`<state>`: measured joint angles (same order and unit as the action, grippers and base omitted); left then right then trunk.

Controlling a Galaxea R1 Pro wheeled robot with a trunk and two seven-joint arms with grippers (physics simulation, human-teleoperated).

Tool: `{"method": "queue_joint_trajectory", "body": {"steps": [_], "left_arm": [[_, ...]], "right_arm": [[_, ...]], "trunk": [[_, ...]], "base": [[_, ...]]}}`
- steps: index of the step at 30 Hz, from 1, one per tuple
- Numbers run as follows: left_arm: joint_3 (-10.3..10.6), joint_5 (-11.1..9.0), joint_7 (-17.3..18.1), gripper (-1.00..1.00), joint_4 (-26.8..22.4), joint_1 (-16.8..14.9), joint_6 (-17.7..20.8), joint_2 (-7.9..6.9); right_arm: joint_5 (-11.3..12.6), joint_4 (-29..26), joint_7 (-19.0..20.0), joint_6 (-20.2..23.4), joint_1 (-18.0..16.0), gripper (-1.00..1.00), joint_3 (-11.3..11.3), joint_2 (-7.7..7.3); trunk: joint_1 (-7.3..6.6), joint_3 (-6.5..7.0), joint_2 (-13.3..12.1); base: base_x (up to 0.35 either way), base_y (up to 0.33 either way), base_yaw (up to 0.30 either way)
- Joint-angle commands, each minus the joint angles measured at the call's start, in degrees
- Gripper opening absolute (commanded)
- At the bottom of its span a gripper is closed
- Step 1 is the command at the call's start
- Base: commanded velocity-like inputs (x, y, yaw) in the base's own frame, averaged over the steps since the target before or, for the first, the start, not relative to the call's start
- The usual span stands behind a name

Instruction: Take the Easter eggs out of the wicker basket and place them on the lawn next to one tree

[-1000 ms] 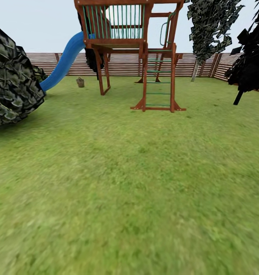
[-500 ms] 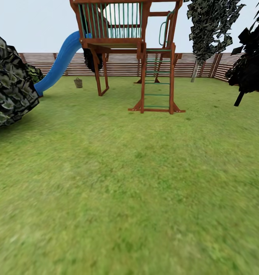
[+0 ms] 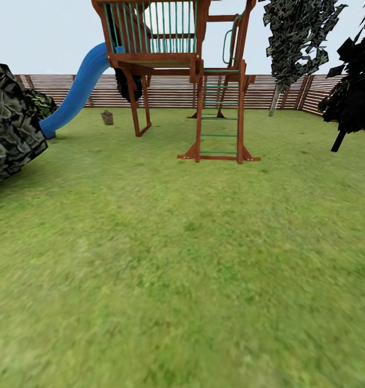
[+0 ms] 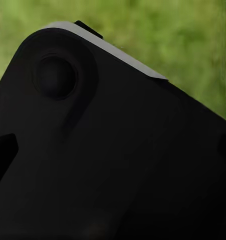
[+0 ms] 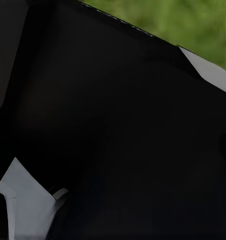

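The lawn stretches ahead of me in the head view. Far off on the grass, between the blue slide and the play tower's legs, stands a small tan-brown wicker basket. It is too small to tell whether any eggs lie in it. A tree with a pale straight trunk and speckled foliage stands at the back right by the fence. In both wrist views, dark robot casing blocks the sight, with a strip of blurred grass beyond.
A wooden play tower with a ladder stands mid-distance, and a blue slide runs down to its left. A large dark bush is at the left, a black-leaved tree at the right. Brown slatted fence closes the back.
The whole head view has shifted: the tower, slide and bush have slid left and slightly nearer, so the camera has moved. Nothing in the garden itself has moved.
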<state>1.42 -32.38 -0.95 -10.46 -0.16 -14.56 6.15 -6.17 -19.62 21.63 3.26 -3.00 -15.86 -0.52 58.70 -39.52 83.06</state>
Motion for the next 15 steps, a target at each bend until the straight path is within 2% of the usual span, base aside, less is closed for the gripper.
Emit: {"method": "queue_joint_trajectory", "body": {"steps": [1, 15], "left_arm": [[0.2, -0.2, -0.1, 1.00, 0.0, 0.0, -0.2, 0.01], [0.2, -0.2, -0.1, 1.00, 0.0, 0.0, -0.2, 0.01]], "right_arm": [[-0.6, -0.2, 0.2, 0.3, 0.0, 1.00, 0.1, -0.01], [-0.5, -0.2, 0.3, 0.2, 0.0, 1.00, 0.1, -0.01]], "trunk": [[0.03, -0.05, 0.0], [0.03, -0.05, 0.0]], "base": [[0.328, -0.185, 0.000], [0.328, -0.185, -0.012]]}}
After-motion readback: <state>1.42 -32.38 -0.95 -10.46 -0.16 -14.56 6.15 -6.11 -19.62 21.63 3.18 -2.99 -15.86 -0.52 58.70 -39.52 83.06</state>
